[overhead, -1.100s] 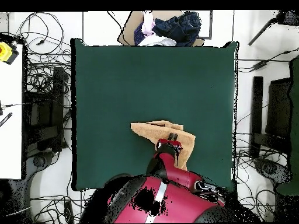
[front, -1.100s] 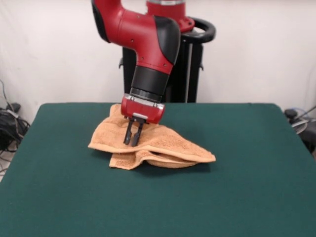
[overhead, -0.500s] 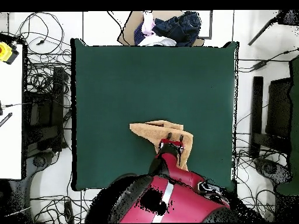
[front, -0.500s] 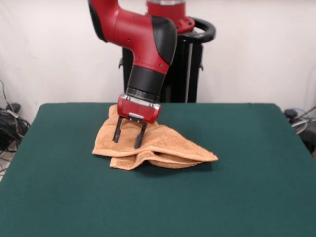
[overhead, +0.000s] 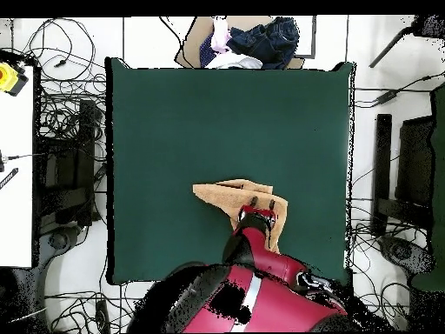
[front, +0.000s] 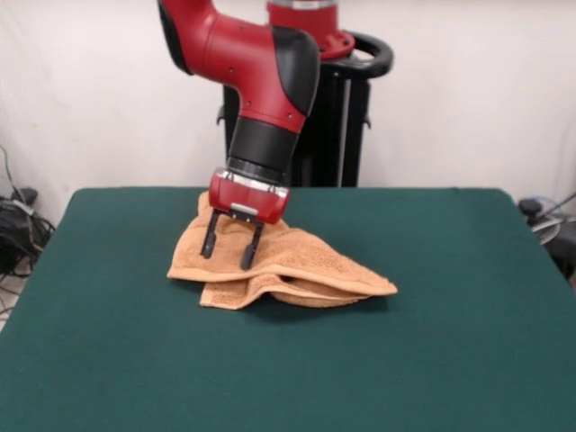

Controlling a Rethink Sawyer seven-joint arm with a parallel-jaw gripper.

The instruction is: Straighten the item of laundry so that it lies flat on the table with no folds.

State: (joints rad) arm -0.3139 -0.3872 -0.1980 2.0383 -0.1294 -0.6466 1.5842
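Observation:
The item of laundry (front: 306,265), an orange-tan towel, lies crumpled and folded over itself on the dark green table (front: 450,342), left of centre toward the far side in the front view. My gripper (front: 227,256) hangs open just above the towel's left part, its two dark fingers (front: 249,253) spread apart with nothing between them. From overhead the towel (overhead: 228,196) shows as a folded wedge near the table's (overhead: 174,130) lower edge, and the gripper (overhead: 262,205) sits over its right end, where the red arm covers part of the cloth.
A pile of dark and white clothes (overhead: 248,42) lies beyond the table's top edge in the overhead view. Cables (overhead: 65,113) run along both sides of the table. A white bench (overhead: 16,165) stands at the left.
The gripper has opened, letting go of the towel, and risen slightly while shifting a little to the left in the front view. The towel has settled a bit flatter.

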